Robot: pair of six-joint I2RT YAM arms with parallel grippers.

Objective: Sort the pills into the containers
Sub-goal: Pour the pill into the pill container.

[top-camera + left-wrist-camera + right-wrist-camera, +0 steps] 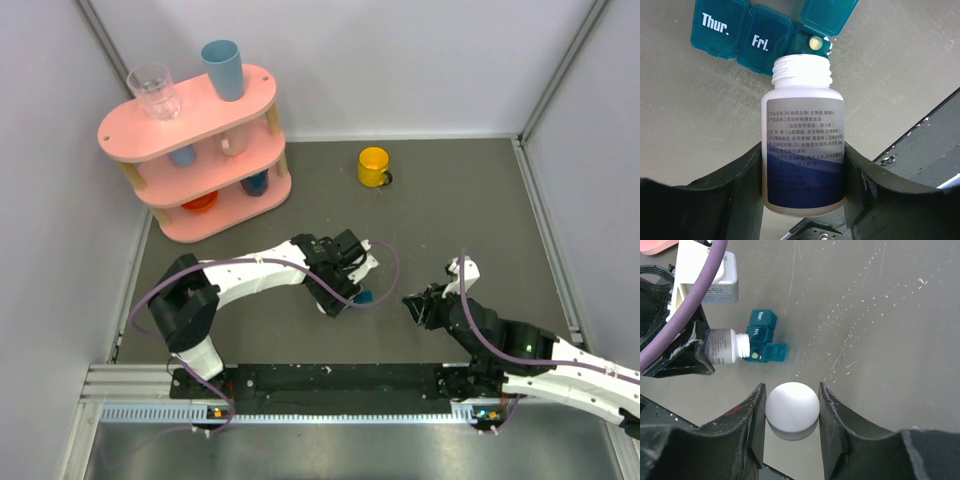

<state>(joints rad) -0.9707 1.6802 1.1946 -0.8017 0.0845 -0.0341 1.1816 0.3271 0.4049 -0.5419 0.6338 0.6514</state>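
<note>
My left gripper (pixel 803 155) is clamped on the uncapped white bottle (pixel 802 115) at centre frame. Its mouth is at the teal pill box (pixel 740 35), upper centre, where 1 pale pill (pixel 814 43) lies in the open compartment. My right gripper (pixel 791 395) is clamped on the white cap (pixel 792 407), lower centre.

Bright, even light, soft faint shadows — focus crisp
</note>
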